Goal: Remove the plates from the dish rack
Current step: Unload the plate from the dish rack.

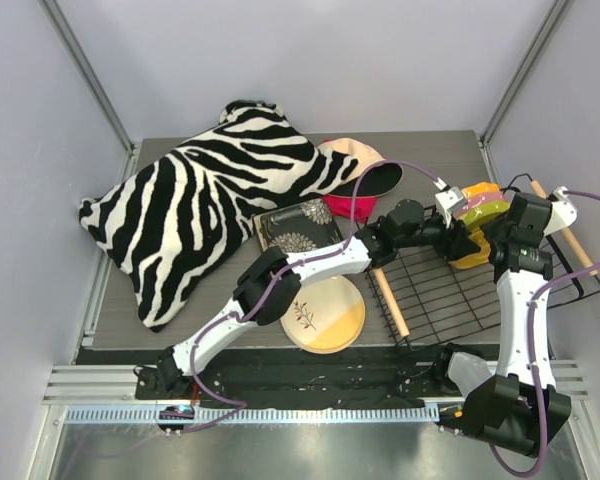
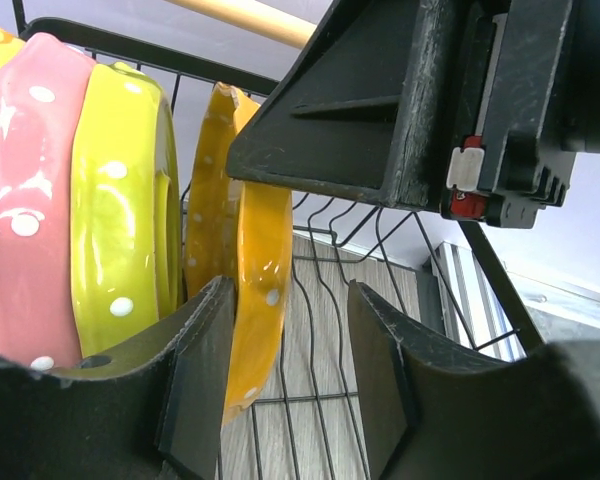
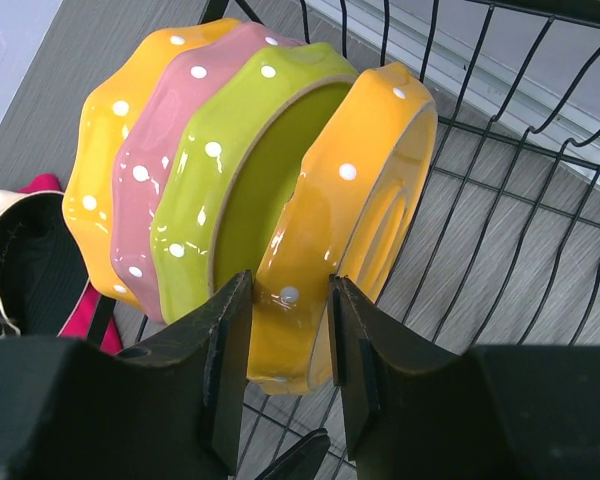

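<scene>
At the far end of the rack (image 1: pixel 450 290), our right gripper (image 3: pixel 288 300) is part open around the orange plate (image 3: pixel 350 220); our left gripper (image 2: pixel 290 300) stands half open beside it.

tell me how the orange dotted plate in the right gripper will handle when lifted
The orange dotted plate looks glossy, so it may slip in the right gripper once it closes on its wavy rim. It seems stiff ceramic, likely to chip against the dish rack wires. Held by one edge, it could swing against the green plate beside it.
</scene>
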Tool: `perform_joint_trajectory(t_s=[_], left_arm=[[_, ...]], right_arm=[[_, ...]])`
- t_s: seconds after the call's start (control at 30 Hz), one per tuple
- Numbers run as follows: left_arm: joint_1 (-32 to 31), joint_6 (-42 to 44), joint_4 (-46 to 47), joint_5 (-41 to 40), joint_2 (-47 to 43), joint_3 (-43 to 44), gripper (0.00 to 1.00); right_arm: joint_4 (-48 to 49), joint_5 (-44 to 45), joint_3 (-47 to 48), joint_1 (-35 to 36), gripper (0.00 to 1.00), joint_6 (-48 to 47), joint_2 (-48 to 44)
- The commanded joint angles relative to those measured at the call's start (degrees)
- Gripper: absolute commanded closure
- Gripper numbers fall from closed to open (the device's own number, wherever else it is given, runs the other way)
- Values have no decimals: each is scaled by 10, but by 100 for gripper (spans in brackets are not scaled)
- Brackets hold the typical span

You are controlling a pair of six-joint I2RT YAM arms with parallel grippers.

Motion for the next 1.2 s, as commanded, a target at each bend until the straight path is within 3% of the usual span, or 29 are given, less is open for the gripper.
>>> perform_joint_trajectory(t_s=[0.0, 0.27, 0.57, 0.8, 0.87, 1.0, 1.1, 1.13, 1.17], left_arm=[[-21, -12, 66, 52, 8, -36, 51], [-21, -24, 74, 75, 19, -24, 73], [-19, -31, 70, 89, 30, -10, 78], [-19, -14, 92, 89, -22, -89, 72], [-19, 2, 94, 79, -56, -132, 69], [-15, 40, 95, 64, -116, -196, 46], [-6, 53, 100, 54, -171, -252, 36], [-4, 65, 101, 51, -185, -264, 34], [-1, 70, 101, 48, -199, -275, 32]], right_arm=[[-82, 3, -30, -4, 59, -26, 15], [-80, 7, -31, -4, 51, -39, 5], [-69, 19, -31, -4, 45, -48, 12], [-44, 26, -34, -4, 46, -39, 47], [-38, 28, -33, -4, 50, -35, 52], [-32, 30, -21, -5, 65, -32, 52], [-32, 32, -6, -4, 85, -27, 46], [-32, 32, -3, -4, 98, -26, 42], [-33, 31, 5, -4, 99, -26, 40]])
